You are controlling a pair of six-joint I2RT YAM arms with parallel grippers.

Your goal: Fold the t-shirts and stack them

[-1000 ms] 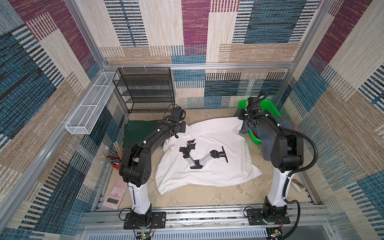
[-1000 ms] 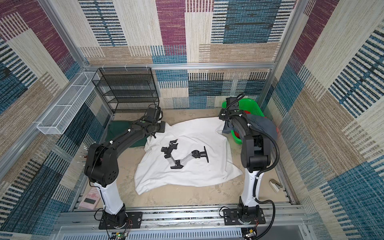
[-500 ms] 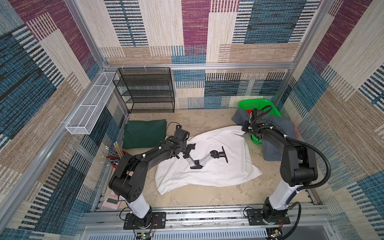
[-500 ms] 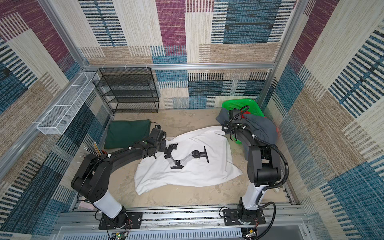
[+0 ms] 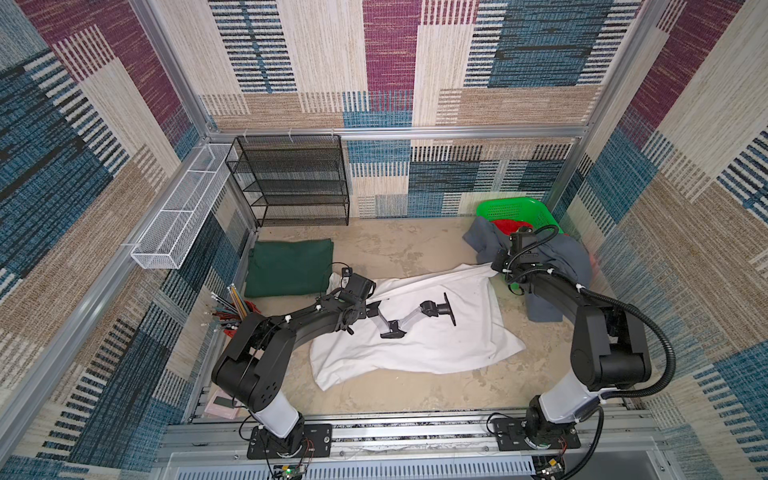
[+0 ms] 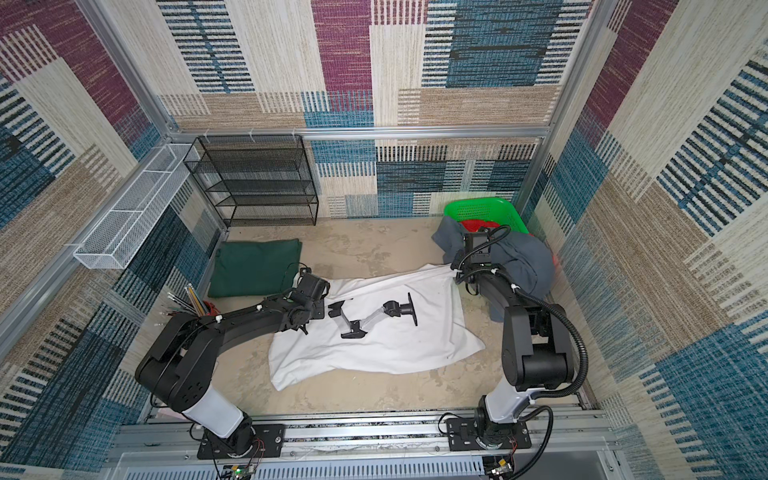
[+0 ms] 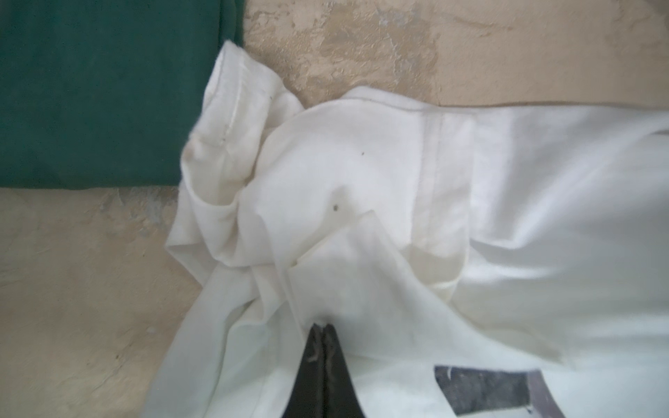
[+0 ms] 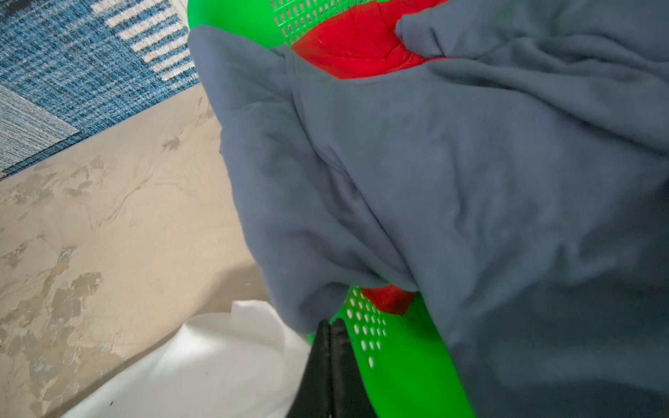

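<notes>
Overhead and wrist views of a two-arm robot at a beige table (image 5: 395, 245). A white t-shirt (image 5: 457, 345) lies spread in the middle of the table, chest up. It shows a black-and-grey robot-arm print (image 5: 415, 318). Its far edge is pulled into a straight line between the two arms, and its near part sags in loose folds.

In the left wrist view, the left gripper (image 7: 322, 331) has its fingers pressed together on a peak of white cloth, with a crumpled sleeve just beyond. In the right wrist view, the right gripper (image 8: 330, 325) also has its fingers together. It appears to pinch the shirt's far right corner, though the cloth between the tips is hard to make out.

A dark green t-shirt (image 5: 289, 268) lies folded into a flat rectangle at the far left, just beside the white shirt's sleeve. A slate grey t-shirt (image 5: 557, 257) hangs crumpled over a bright green basket (image 5: 515, 210) at the far right. A red cloth (image 5: 507, 226) shows inside the basket.
</notes>
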